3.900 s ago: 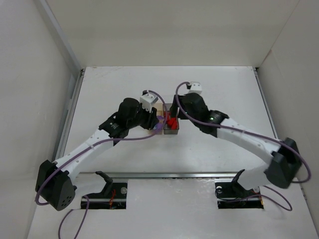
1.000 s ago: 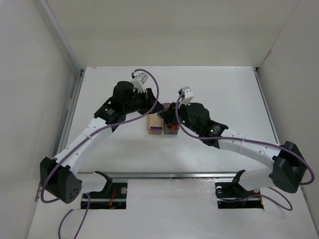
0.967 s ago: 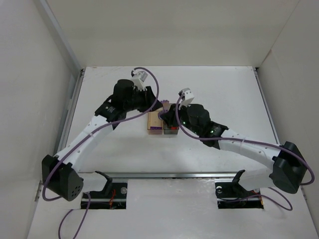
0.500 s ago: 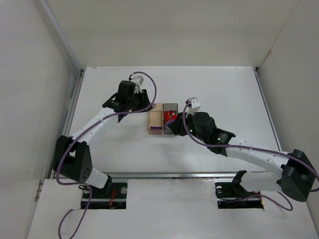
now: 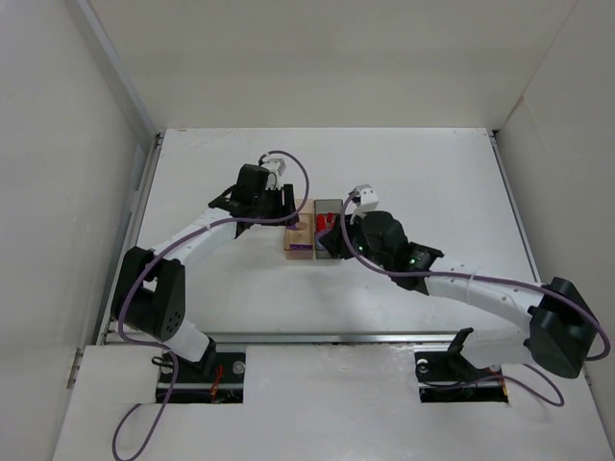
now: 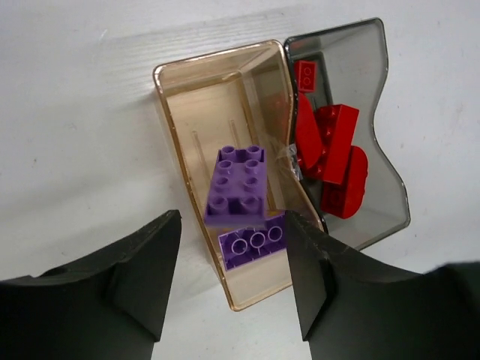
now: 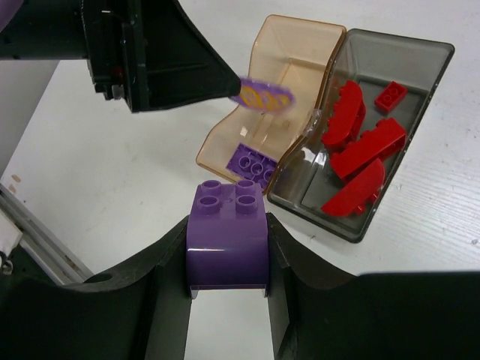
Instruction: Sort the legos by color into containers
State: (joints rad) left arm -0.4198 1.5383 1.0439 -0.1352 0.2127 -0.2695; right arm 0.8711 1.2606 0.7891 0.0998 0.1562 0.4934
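Observation:
The tan bin (image 6: 187, 150) and the dark grey bin (image 6: 352, 67) stand side by side, touching. My left gripper (image 6: 232, 285) is open above the tan bin's near end. A purple brick (image 6: 236, 184) is loose between and beyond its fingers, over the bin, and another purple brick (image 6: 255, 240) lies on the bin floor. Several red bricks (image 6: 334, 150) lie in the grey bin. My right gripper (image 7: 227, 300) is shut on a purple brick (image 7: 227, 232), held above the table just short of the tan bin (image 7: 292, 37). In the top view both grippers, left (image 5: 286, 213) and right (image 5: 336, 240), flank the bins.
The left arm's fingers (image 7: 180, 64) hang close over the tan bin, directly ahead of my right gripper. The grey bin (image 7: 420, 67) is to the right of it. White walls enclose the table (image 5: 432, 173) on three sides.
My left gripper has shifted over the tan bin and stands open, its purple brick loose below it. My right gripper has shifted a little near the bins and closed on its purple brick.

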